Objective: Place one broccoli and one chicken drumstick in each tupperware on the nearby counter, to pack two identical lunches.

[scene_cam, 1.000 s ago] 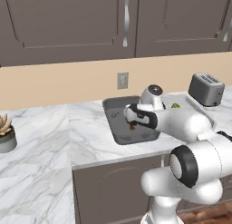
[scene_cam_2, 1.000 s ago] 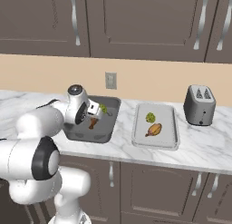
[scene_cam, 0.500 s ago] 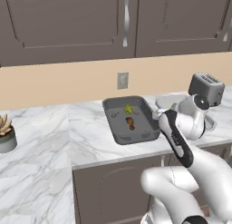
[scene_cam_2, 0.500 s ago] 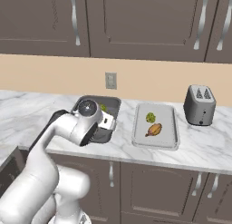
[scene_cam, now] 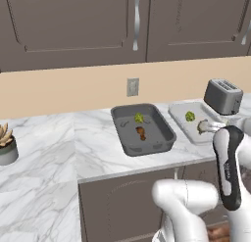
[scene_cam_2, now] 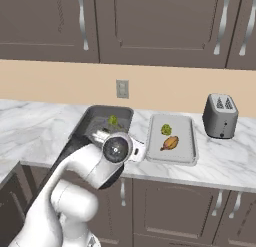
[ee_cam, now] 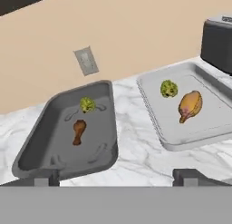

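The dark grey tupperware (ee_cam: 52, 143) (scene_cam: 123, 136) holds a broccoli (ee_cam: 87, 104) (scene_cam: 139, 118) and a brown chicken drumstick (ee_cam: 79, 131) (scene_cam: 141, 133). To its right, the pale shallow tupperware (ee_cam: 213, 121) (scene_cam_2: 187, 141) holds another broccoli (ee_cam: 169, 88) (scene_cam_2: 166, 129) and a golden chicken drumstick (ee_cam: 190, 105) (scene_cam_2: 170, 142). My gripper (ee_cam: 117, 177) is open and empty. It hovers well above the counter (ee_cam: 136, 150) near the front edge, facing the gap between the two containers.
A silver toaster (scene_cam: 223, 95) (scene_cam_2: 220, 115) stands at the right, behind the pale container. A wall outlet (ee_cam: 86, 60) sits above the dark one. A potted succulent (scene_cam: 5, 143) is at the far left of the counter.
The arm has drawn back from over the dark tupperware toward the counter's front edge. The brown drumstick now lies uncovered in that container. The jaws stay open.
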Controlling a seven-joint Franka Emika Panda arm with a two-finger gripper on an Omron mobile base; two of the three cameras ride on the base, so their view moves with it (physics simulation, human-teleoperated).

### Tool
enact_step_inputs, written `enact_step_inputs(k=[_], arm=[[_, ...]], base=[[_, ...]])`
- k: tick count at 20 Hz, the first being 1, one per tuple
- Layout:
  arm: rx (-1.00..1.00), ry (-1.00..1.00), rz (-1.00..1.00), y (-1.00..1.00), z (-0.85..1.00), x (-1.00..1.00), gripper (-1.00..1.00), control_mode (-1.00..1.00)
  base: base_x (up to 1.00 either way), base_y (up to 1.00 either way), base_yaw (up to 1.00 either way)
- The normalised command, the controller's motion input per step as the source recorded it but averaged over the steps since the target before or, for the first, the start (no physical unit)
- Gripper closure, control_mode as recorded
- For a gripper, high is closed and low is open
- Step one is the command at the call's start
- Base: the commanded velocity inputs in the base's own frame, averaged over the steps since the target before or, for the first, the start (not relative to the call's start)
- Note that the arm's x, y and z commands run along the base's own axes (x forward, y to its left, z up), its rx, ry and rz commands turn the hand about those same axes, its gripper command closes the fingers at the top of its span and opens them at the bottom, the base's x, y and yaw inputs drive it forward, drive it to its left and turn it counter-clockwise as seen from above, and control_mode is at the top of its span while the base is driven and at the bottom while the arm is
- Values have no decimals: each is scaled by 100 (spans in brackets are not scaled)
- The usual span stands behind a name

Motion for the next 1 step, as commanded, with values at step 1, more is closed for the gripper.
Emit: enact_step_inputs(k=[1], arm=[[3,0,0,-75,99,-63,-100,-100]], base=[[0,0,0]])
